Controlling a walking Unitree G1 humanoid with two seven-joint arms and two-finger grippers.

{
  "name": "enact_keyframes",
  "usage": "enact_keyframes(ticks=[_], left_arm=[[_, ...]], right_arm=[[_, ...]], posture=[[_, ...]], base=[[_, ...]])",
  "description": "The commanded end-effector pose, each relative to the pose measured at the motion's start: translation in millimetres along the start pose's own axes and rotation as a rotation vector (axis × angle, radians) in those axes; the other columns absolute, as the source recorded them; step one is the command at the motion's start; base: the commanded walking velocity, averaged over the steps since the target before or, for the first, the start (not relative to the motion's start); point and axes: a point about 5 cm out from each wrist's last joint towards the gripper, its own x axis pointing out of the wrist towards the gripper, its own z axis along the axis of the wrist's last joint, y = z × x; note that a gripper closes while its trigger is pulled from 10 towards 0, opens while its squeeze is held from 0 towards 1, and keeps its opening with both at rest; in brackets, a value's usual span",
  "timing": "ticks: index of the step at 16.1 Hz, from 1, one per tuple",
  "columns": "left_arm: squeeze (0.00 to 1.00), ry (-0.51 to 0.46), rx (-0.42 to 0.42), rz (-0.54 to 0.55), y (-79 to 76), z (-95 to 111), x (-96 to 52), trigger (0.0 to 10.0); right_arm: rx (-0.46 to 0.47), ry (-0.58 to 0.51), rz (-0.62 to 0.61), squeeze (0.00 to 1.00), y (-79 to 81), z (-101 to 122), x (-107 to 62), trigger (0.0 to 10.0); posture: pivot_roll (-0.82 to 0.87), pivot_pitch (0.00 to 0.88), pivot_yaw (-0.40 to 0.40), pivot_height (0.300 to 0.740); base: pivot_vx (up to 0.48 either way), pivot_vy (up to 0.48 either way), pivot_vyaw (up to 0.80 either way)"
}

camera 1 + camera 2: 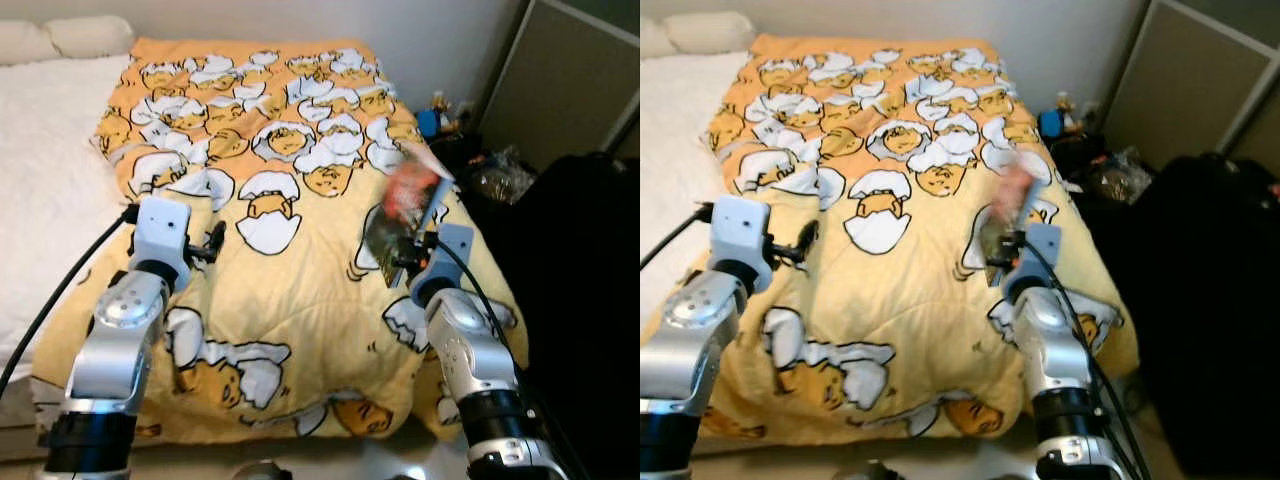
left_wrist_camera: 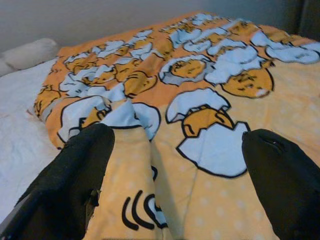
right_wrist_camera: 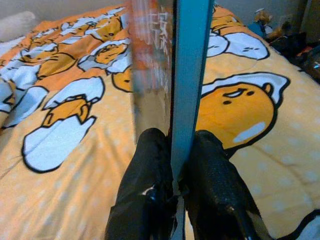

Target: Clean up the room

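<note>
- Right end effector (image 3: pixel 175 165) is pinched tight on a thin book (image 1: pixel 405 205), both black fingers (image 3: pixel 147 165) pressed against its lower edge, one on each side.
- The book stands up on edge from the fingers, lifted above the blanket near the bed's right side. It has a blue spine and a glossy red and dark cover, blurry in the head views.
- Left end effector (image 2: pixel 175 165) hovers low over the left part of the blanket, fingers spread wide with nothing between them.
- Under both is a bed with a puffy yellow-orange blanket (image 1: pixel 300 290), printed all over with cartoon egg characters in white cracked shells. Soft, wrinkly fabric.
- Left of the blanket there's a white sheet (image 1: pixel 40 160) and pale pillows (image 1: pixel 90 35) at the head by the wall.
- Right of the bed: dark clutter on the floor (image 1: pixel 495 175), something big and black (image 1: pixel 585 280), and a grey-green panel (image 1: pixel 570 80).
</note>
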Motion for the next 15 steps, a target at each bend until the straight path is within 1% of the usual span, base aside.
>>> enact_keyframes(ticks=[1, 5, 15], left_arm=[[0.06, -0.001, 0.009, -0.018, -2.9, 1.7, 0.6, 10.0], [0.06, 0.001, 0.004, -0.023, -5.5, 0.9, 1.0, 10.0], [0.06, -0.004, 0.007, -0.022, -8.1, 1.1, -0.2, 10.0]], right_arm=[[-0.006, -0.044, -0.014, 0.0, -4.1, 8.9, 0.0, 10.0], [-0.011, -0.048, -0.017, 0.0, -5.0, 10.2, 0.4, 10.0], [-0.013, -0.037, -0.014, 0.0, -5.5, 5.2, -1.8, 10.0]], posture=[[0.07, 0.0, 0.01, 0.74], [0.07, 0.0, 0.005, 0.74], [0.08, 0.0, -0.003, 0.74]], base=[[0.0, 0.375, 0.0], [0.0, 0.369, 0.0], [0.0, 0.373, 0.0]])
